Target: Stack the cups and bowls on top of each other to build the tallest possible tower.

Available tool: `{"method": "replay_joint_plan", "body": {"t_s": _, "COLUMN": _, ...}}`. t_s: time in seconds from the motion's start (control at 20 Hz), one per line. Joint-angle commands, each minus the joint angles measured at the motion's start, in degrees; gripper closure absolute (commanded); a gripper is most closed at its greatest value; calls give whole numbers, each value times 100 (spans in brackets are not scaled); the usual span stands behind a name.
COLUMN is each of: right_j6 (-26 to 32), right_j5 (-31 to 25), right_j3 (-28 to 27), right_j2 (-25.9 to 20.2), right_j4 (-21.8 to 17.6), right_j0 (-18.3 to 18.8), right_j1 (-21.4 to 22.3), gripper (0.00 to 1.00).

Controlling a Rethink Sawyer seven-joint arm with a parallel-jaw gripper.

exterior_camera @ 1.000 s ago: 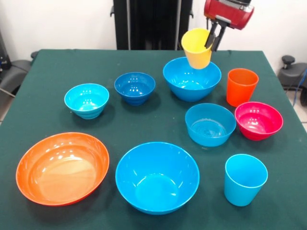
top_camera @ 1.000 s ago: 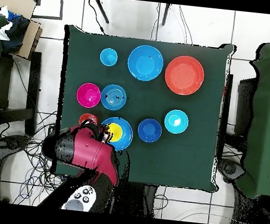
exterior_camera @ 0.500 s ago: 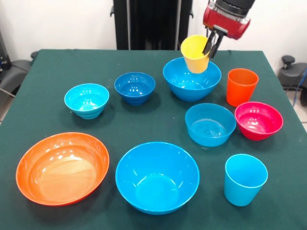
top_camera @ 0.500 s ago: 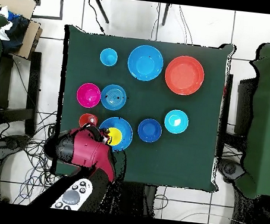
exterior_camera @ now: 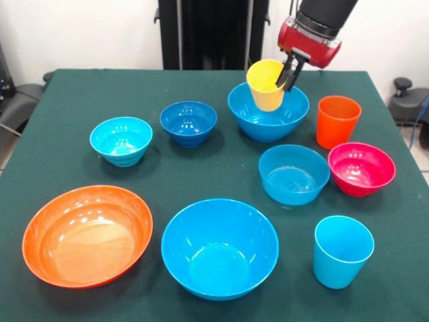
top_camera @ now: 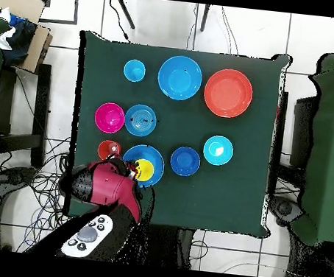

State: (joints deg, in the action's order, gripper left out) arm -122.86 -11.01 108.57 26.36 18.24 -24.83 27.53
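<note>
My gripper (exterior_camera: pixel 289 72) is shut on the rim of the yellow cup (exterior_camera: pixel 267 84) and holds it tilted inside the far large blue bowl (exterior_camera: pixel 268 117); the cup also shows in the overhead view (top_camera: pixel 144 169) inside that bowl (top_camera: pixel 153 158). The orange cup (exterior_camera: pixel 337 121) stands right of that bowl, the light blue cup (exterior_camera: pixel 342 250) at the front right. The magenta-red bowl (exterior_camera: pixel 361 168), medium light blue bowl (exterior_camera: pixel 293 174), small dark blue bowl (exterior_camera: pixel 188 122), cyan bowl (exterior_camera: pixel 121 139), wide orange bowl (exterior_camera: pixel 87 235) and second large blue bowl (exterior_camera: pixel 220 247) stand apart on the table.
The green table (exterior_camera: pixel 201 168) bears all the things. The robot's black pedestal (exterior_camera: pixel 211 33) stands behind its far edge. Other green tables flank the table in the overhead view, and cables lie on the floor near the base.
My gripper has moved down and a little left with the yellow cup, lowering it from above the far large blue bowl into it.
</note>
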Motion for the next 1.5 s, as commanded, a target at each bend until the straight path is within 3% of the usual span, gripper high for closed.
{"method": "replay_joint_plan", "body": {"t_s": 0.05, "right_j6": -969, "right_j5": 252, "right_j3": -381, "right_j2": -289, "right_j4": 125, "right_j0": 62, "right_j1": -210, "gripper": 100}}
{"method": "replay_joint_plan", "body": {"t_s": 1.5, "right_j6": -1018, "right_j5": 59, "right_j3": -889, "right_j2": -263, "right_j4": 251, "right_j0": 83, "right_j1": -464, "gripper": 100}}
